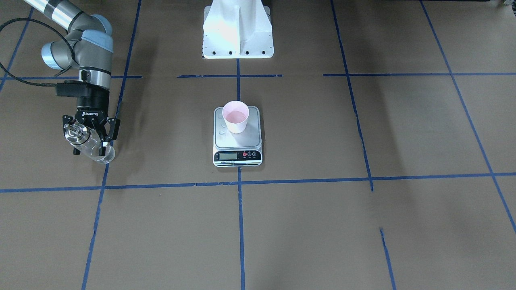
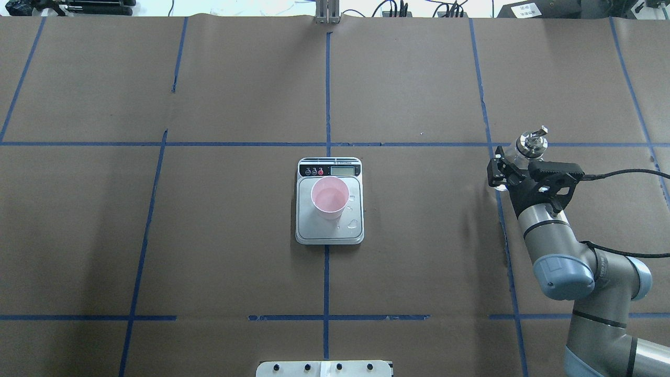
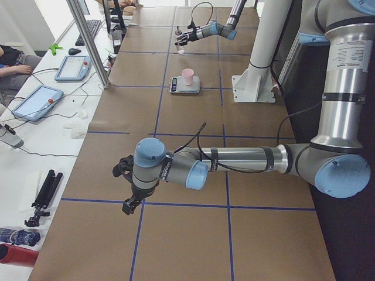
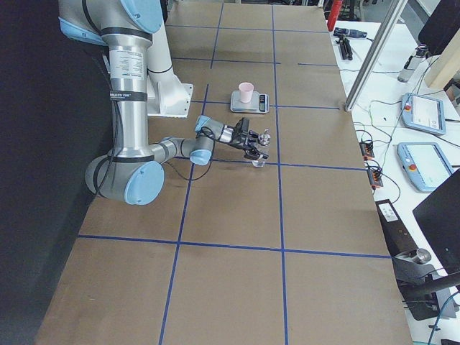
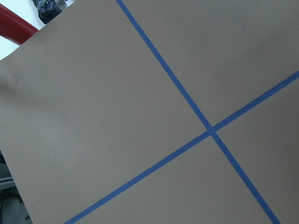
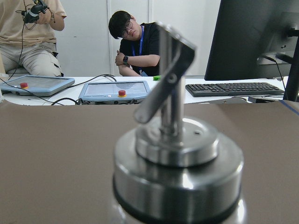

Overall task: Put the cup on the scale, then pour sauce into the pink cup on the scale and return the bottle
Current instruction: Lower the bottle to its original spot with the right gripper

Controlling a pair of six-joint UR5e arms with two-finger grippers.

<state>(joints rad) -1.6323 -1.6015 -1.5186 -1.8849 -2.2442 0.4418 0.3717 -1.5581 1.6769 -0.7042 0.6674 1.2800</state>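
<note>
The pink cup point(image 1: 236, 117) point(image 2: 330, 197) stands upright on the steel scale point(image 1: 238, 141) point(image 2: 330, 233) at the table's middle, towards the platform's display side. A few clear droplets point(image 2: 353, 224) lie on the platform beside it. Far off on the robot's right side, my right gripper point(image 1: 90, 144) point(image 2: 510, 168) is shut on the clear glass bottle point(image 1: 82, 135) point(image 2: 531, 142) point(image 4: 263, 147), held upright low over the table. Its metal collar and spout point(image 6: 170, 116) fill the right wrist view. My left gripper point(image 3: 126, 190) shows only in the exterior left view, over bare table; it is open.
The white robot pedestal point(image 1: 238, 32) point(image 2: 324, 369) stands behind the scale. Blue tape lines cross the brown table cover. Beyond the far table edge are tablets point(image 6: 114, 89), a keyboard point(image 6: 229, 88), a monitor and two seated people.
</note>
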